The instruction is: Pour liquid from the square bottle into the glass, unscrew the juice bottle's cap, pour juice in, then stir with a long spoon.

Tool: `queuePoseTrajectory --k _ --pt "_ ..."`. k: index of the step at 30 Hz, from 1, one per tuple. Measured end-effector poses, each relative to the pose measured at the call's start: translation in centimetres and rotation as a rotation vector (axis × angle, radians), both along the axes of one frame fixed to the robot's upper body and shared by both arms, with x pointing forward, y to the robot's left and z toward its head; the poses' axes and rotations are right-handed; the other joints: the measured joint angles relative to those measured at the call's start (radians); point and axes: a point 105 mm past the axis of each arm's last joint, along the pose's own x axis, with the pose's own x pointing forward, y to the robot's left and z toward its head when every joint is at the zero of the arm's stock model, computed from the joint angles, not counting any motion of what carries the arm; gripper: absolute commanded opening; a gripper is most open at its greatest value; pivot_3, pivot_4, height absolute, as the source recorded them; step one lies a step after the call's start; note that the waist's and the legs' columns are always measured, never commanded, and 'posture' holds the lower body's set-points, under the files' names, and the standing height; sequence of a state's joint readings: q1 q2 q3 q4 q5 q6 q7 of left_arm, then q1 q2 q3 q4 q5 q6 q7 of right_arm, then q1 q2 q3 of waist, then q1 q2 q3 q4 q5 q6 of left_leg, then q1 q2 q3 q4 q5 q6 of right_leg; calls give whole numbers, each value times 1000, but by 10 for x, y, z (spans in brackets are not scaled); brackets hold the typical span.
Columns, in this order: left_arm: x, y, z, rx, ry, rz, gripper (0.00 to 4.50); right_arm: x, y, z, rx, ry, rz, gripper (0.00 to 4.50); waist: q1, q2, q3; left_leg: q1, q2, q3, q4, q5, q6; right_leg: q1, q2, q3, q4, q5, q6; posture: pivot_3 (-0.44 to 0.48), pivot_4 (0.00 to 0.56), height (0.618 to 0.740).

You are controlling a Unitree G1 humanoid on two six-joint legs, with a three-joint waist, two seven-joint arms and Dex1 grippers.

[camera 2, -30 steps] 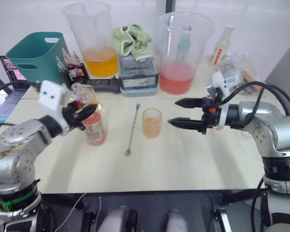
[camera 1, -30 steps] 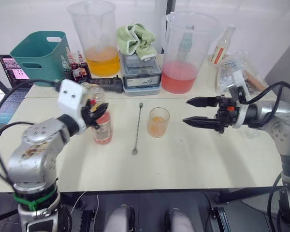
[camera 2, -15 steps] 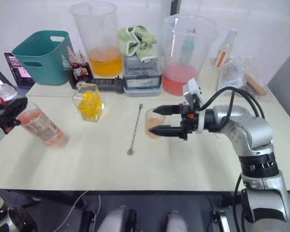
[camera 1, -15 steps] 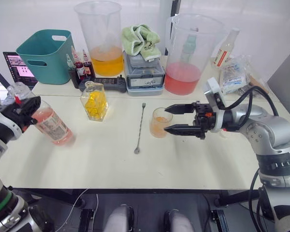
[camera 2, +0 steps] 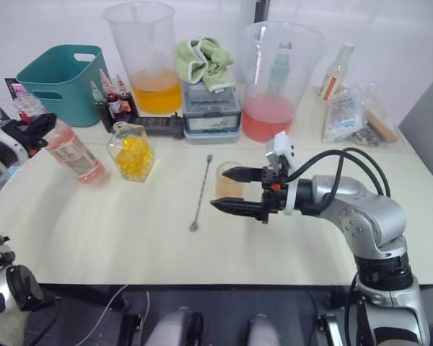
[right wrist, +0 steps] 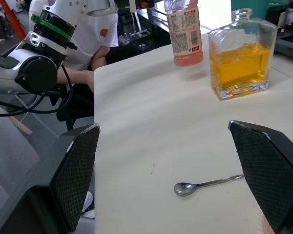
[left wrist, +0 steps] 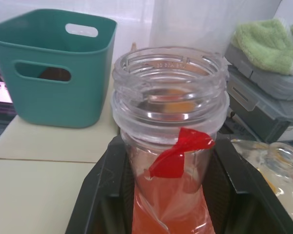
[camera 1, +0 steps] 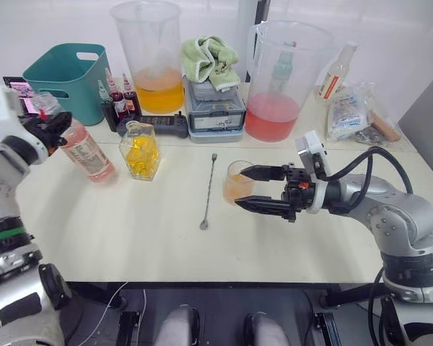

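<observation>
My left gripper (camera 1: 54,124) is shut on the neck of the juice bottle (camera 1: 86,151) at the far left of the table. The bottle is tilted, with its base just above the tabletop. In the left wrist view its mouth (left wrist: 170,73) is open; the cap is out of view. The square bottle (camera 1: 140,149) with yellow contents stands to its right. The glass (camera 1: 237,184) holds a little orange liquid at table centre. My right gripper (camera 1: 238,187) is open, held above and beside the glass; contact cannot be told. The long spoon (camera 1: 208,191) lies left of the glass.
Along the back stand a teal bin (camera 1: 65,79), small dropper bottles (camera 1: 115,101), two big pitchers (camera 1: 148,58) (camera 1: 281,72), a grey box (camera 1: 214,112) under a green cloth, a pale bottle (camera 1: 335,68) and plastic bags (camera 1: 353,112). A person (right wrist: 93,34) sits beyond the table's left end.
My left gripper has carried the juice bottle from beside the square bottle out to the far left, then up towards the teal bin. My right gripper has moved left up to the glass.
</observation>
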State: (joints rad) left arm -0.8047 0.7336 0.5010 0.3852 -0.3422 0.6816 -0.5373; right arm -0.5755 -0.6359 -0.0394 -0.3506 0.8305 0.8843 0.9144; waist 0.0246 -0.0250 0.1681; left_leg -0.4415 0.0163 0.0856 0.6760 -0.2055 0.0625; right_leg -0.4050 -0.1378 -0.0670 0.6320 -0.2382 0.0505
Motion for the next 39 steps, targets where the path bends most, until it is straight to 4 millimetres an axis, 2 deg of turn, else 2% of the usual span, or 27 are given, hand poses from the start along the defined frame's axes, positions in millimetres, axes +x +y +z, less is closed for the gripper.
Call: queuePoseTrajectory --k 4,8,20,22,27,29,35,39 --pt "23 -6 -6 38 18 -19 1513 2 -2 2 6 -11 -40 4487 -4 -2 1 0 0 1 0 0 0 0 0 0 0 0 0 0 150 736" --pt "35 -14 -8 127 18 -37 1513 2 -1 3 6 -21 -64 4487 -9 -2 1 0 0 1 0 0 1 0 0 0 0 0 0 0 150 736" --pt "38 -13 -14 179 -11 -53 1513 4 -1 7 10 -35 -131 4487 -11 -2 1 0 1 0 1 -4 7 0 0 0 2 0 0 0 150 736" --pt "38 -13 -14 179 -12 -55 2377 3 -1 7 12 -34 -132 4500 -12 -2 1 0 1 0 1 -4 7 0 0 0 2 0 0 0 150 736" --pt "37 -12 -22 176 19 -59 4015 3 -1 8 16 -32 -130 4500 -12 -2 1 0 1 0 1 -4 7 0 0 0 2 0 0 0 150 736" --pt "36 -13 -23 175 24 -59 4468 3 -1 8 16 -32 -127 4500 -12 -2 1 0 1 0 1 -4 7 0 0 0 2 0 0 0 150 736" --pt "35 -17 -11 175 -15 -69 4468 2 0 7 17 -31 -119 4500 -12 -2 1 0 1 0 1 -4 8 0 0 0 2 0 0 0 150 736" --pt "30 -21 9 159 -79 -83 4468 4 0 5 17 -20 -113 4500 -12 -2 1 0 1 0 1 -4 8 0 0 0 2 0 0 0 150 736"
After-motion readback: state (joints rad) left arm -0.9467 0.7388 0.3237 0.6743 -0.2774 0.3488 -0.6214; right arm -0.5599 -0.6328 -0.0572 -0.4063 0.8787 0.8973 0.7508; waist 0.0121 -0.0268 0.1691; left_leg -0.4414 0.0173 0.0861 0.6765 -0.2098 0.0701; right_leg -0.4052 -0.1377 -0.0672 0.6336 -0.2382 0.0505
